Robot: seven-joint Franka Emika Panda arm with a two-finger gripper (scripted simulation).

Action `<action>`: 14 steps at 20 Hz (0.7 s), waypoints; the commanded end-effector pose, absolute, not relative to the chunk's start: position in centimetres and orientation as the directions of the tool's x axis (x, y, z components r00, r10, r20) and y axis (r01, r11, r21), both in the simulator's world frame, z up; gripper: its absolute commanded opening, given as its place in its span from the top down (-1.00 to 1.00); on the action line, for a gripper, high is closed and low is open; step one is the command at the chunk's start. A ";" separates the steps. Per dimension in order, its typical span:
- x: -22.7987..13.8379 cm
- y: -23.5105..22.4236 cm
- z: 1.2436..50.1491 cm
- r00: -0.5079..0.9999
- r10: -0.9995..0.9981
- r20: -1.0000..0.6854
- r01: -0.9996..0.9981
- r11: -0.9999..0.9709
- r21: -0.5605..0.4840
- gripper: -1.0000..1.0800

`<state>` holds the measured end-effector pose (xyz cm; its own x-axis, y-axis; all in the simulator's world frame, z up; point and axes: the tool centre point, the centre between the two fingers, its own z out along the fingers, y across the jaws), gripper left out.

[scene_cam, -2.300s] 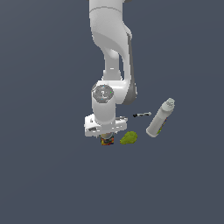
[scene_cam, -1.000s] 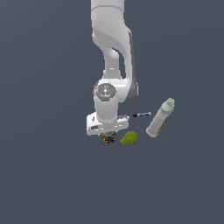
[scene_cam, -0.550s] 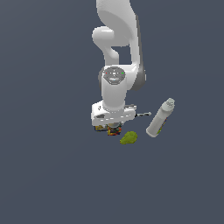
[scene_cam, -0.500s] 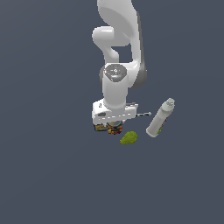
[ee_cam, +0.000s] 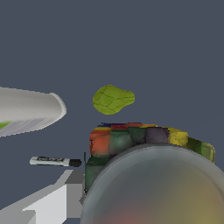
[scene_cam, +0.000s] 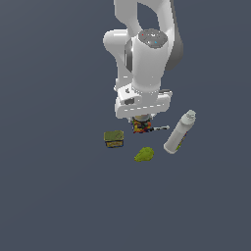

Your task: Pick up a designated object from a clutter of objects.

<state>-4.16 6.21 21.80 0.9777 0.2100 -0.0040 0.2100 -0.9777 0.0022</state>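
Note:
The designated object, a short can [scene_cam: 142,128] with a red, orange, yellow and dark label, hangs right under the white hand. My gripper [scene_cam: 142,121] is shut on it, above the floor. In the wrist view the can [ee_cam: 131,139] fills the near field, its greyish round top blurred, and one grey finger [ee_cam: 65,192] presses against its side. The rest of the clutter lies below. It holds an olive-green flat box [scene_cam: 113,138], a yellow-green lump [scene_cam: 144,154], a white bottle [scene_cam: 179,131] and a thin black-and-white stick [scene_cam: 161,128].
The wrist view shows the lump [ee_cam: 113,99] beyond the can, the bottle [ee_cam: 26,111] lying on its side, and the stick [ee_cam: 54,161] near the finger. All of it rests on a plain dark grey floor [scene_cam: 59,196].
The hand has risen and shifted toward the exterior view's right, taking the can with it. The olive-green box, hidden under the hand before, now shows on the floor.

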 end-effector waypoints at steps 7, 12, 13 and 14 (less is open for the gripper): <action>-7.2 10.8 29.9 0.978 0.210 -0.001 0.210 -0.978 0.003 1.00; -8.5 13.0 33.7 0.978 0.211 0.000 0.211 -0.978 0.002 1.00; -8.7 13.3 34.4 0.978 0.211 0.000 0.211 -0.978 0.002 1.00; -8.9 13.7 34.9 0.978 0.211 0.000 0.211 -0.978 0.002 1.00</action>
